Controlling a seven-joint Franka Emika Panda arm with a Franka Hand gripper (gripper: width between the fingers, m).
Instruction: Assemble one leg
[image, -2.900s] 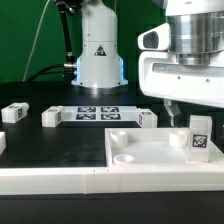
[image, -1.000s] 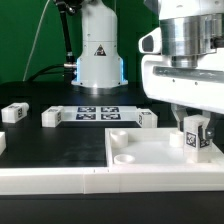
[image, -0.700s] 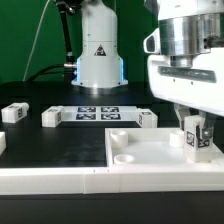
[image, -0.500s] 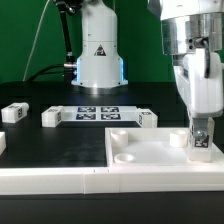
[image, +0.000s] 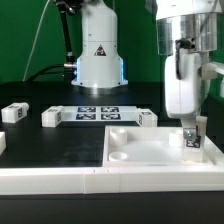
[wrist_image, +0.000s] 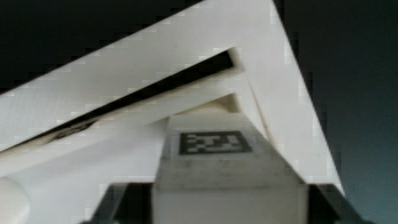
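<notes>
The leg (image: 188, 141), a small white block with a black-and-white tag, stands upright on the large white panel (image: 150, 152) near its corner at the exterior view's right. My gripper (image: 188, 133) reaches straight down and is shut on the leg, one finger on each side. In the wrist view the leg (wrist_image: 217, 165) fills the gap between the two dark fingers (wrist_image: 128, 205), with its tag facing the camera and the panel's corner (wrist_image: 267, 60) beyond it.
Three more legs lie on the black table: one (image: 13, 113) at the far left, one (image: 51, 117) beside the marker board (image: 98, 113), and one (image: 147, 118) behind the panel. The robot base (image: 98, 50) stands at the back.
The gripper came down over the leg and closed on it. It also turned about its vertical axis, so the hand now looks narrow, and the leg stands as before.
</notes>
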